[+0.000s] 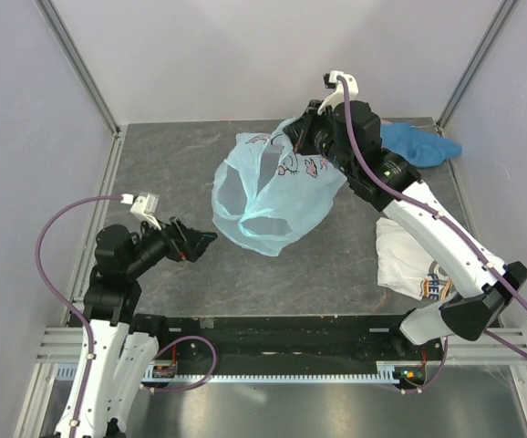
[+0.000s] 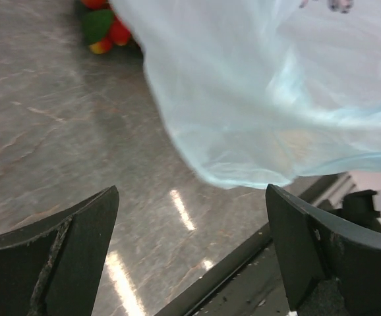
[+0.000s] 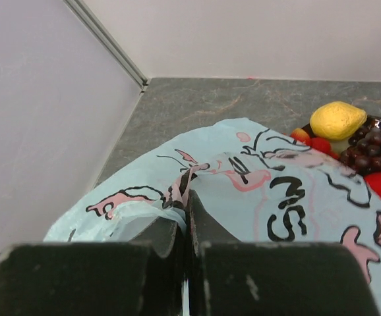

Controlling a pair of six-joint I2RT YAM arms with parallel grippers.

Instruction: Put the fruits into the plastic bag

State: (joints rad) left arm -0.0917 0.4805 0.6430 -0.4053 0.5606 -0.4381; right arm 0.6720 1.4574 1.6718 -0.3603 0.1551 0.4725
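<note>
Right tool (image 3: 185, 197) clenched on a fold of the plastic bag (image 1: 263, 187), upper middle of the overhead view. The bag hangs limp from that one pinch, high over the worktop (image 1: 172, 155). Left tool (image 1: 204, 242) released and empty at lower left, just short of the bag. Fruits (image 3: 349, 135) at the right edge of the right wrist view, partly under the film.

Risks:
- The thin film slips out of the pinch.
- The mouth is collapsed, so no fruit can enter.
- Dragging film rolls the lemon (image 3: 337, 120) away.

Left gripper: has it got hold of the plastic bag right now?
No, the left gripper stands wide open in its wrist view, with the plastic bag beyond its fingertips, not between them.
</note>
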